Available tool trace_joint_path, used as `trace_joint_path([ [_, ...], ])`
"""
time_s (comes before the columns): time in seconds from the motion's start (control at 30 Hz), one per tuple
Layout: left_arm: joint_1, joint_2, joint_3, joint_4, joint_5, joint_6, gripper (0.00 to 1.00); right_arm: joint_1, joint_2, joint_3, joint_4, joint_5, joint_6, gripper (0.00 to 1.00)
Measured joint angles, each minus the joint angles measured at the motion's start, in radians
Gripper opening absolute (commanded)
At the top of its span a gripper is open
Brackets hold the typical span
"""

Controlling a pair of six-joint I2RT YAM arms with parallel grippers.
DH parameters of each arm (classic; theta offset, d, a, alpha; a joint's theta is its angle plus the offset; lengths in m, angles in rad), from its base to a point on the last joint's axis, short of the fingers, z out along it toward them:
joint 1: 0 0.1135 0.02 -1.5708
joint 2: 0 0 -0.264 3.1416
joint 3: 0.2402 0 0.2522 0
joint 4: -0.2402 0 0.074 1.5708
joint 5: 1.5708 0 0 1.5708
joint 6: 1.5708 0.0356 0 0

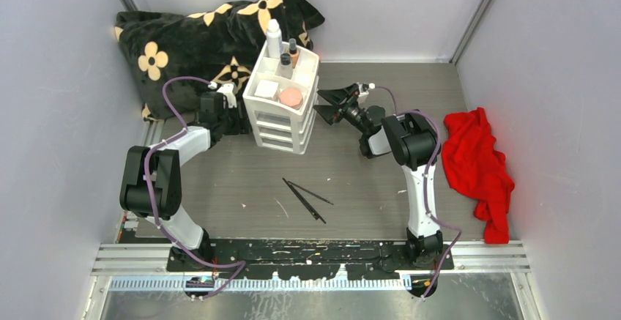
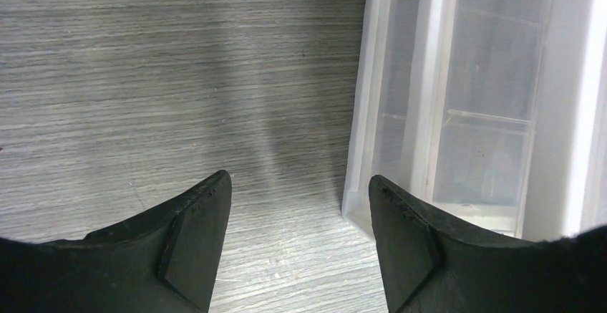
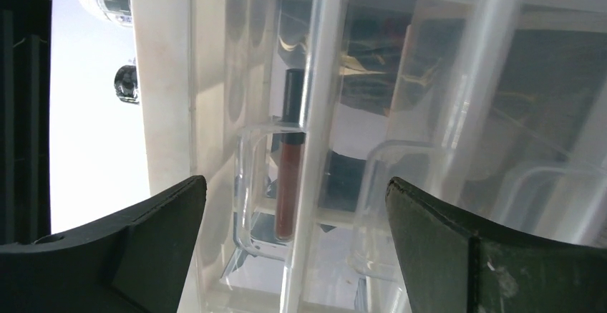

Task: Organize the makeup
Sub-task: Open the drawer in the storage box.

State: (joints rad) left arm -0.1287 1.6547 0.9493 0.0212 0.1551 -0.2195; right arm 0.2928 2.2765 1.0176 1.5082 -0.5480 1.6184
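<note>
On top of the white drawer unit (image 1: 280, 118) stand a white bottle (image 1: 274, 36) and a tan dark-capped bottle (image 1: 293, 52). A white square box (image 1: 266, 88) and a pink compact (image 1: 291, 98) sit there too. Two thin black pencils (image 1: 305, 198) lie on the table in front. A red-brown tube with a black cap (image 3: 289, 177) lies inside a clear drawer. My left gripper (image 1: 236, 117) (image 2: 300, 184) is open and empty at the unit's left corner. My right gripper (image 1: 322, 105) (image 3: 297, 184) is open and empty, facing the unit's right side.
A black flowered cushion (image 1: 198, 42) lies behind the unit at the back left. A red cloth (image 1: 480, 162) is heaped at the right wall. Grey walls close in both sides. The table (image 1: 242, 173) is grey wood grain.
</note>
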Motion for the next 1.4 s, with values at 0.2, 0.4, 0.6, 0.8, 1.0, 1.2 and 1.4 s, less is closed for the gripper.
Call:
trace_joint_path([
  [0.2,0.000,0.000,0.000,0.000,0.003,0.000,0.71,0.016,0.017,0.043,-0.002,0.000,-0.006,1.00],
  [0.4,0.000,0.000,0.000,0.000,0.004,0.000,0.71,0.021,0.028,0.056,-0.001,0.000,-0.005,1.00],
  [0.6,0.000,0.000,0.000,0.000,0.004,0.000,0.71,0.024,0.043,0.064,-0.001,0.001,-0.003,1.00],
  [0.8,0.000,0.000,0.000,0.000,0.004,0.000,0.71,0.026,0.056,0.090,-0.001,-0.005,0.001,1.00],
  [1.0,0.000,0.000,0.000,0.000,0.005,0.000,0.71,0.023,0.056,0.105,-0.002,-0.018,0.000,1.00],
  [1.2,0.000,0.000,0.000,0.000,0.005,0.000,0.71,0.022,0.056,0.104,-0.002,-0.022,0.000,1.00],
  [1.4,0.000,0.000,0.000,0.000,0.007,0.000,0.71,0.018,0.031,0.071,-0.002,-0.026,-0.003,1.00],
])
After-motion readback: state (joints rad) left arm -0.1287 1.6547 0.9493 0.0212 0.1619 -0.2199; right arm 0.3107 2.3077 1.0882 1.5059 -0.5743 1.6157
